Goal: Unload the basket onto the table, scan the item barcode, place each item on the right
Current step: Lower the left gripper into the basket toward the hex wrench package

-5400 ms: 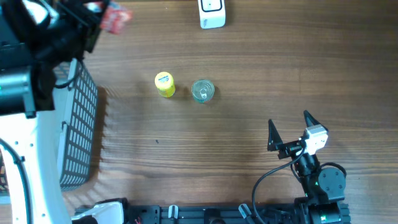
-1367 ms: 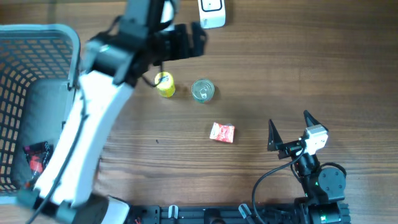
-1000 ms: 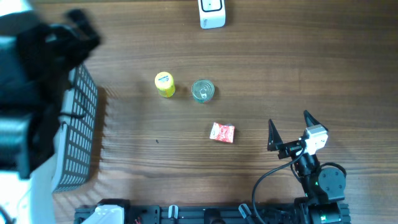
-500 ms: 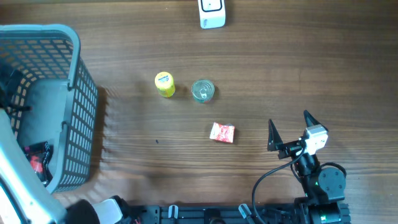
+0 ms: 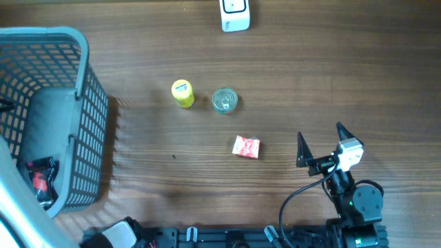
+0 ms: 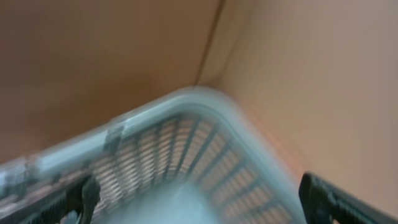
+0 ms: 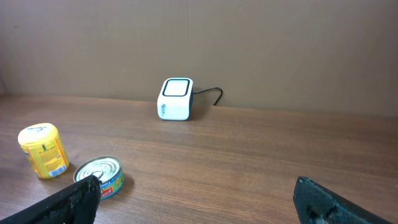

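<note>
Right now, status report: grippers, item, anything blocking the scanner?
Left gripper open over the basket; right gripper open, empty. Red packet flat on table, untouched. Tin can sits close to its path to the scanner; yellow can off to the side.
</note>
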Robot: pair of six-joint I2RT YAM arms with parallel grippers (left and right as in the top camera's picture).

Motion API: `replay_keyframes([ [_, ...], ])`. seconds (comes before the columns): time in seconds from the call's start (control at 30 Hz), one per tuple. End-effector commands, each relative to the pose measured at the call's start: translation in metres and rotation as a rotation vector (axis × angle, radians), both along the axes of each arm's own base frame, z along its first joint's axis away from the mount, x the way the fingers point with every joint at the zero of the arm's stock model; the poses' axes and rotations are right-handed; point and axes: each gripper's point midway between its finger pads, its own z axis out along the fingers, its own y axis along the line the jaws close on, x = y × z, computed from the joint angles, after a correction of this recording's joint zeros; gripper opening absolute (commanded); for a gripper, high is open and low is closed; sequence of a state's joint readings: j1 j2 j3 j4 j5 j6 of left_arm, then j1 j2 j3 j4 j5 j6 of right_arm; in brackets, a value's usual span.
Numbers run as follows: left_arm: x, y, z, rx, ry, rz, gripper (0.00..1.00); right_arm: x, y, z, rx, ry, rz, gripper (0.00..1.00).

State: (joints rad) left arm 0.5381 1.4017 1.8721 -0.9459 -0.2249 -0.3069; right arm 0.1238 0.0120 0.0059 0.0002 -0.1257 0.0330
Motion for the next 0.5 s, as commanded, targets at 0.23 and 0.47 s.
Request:
replay_keyframes([
  [0.23, -0.063, -0.068, 0.146, 0.569, -0.193, -0.240, 1.00, 0.000, -0.001, 0.001, -0.006, -0.007, -0.010, 1.00],
  [0.47, -0.100, -0.122, 0.131, 0.677, -0.257, -0.369, 1.00, 0.000, -0.001, 0.001, -0.006, -0.007, -0.010, 1.00],
])
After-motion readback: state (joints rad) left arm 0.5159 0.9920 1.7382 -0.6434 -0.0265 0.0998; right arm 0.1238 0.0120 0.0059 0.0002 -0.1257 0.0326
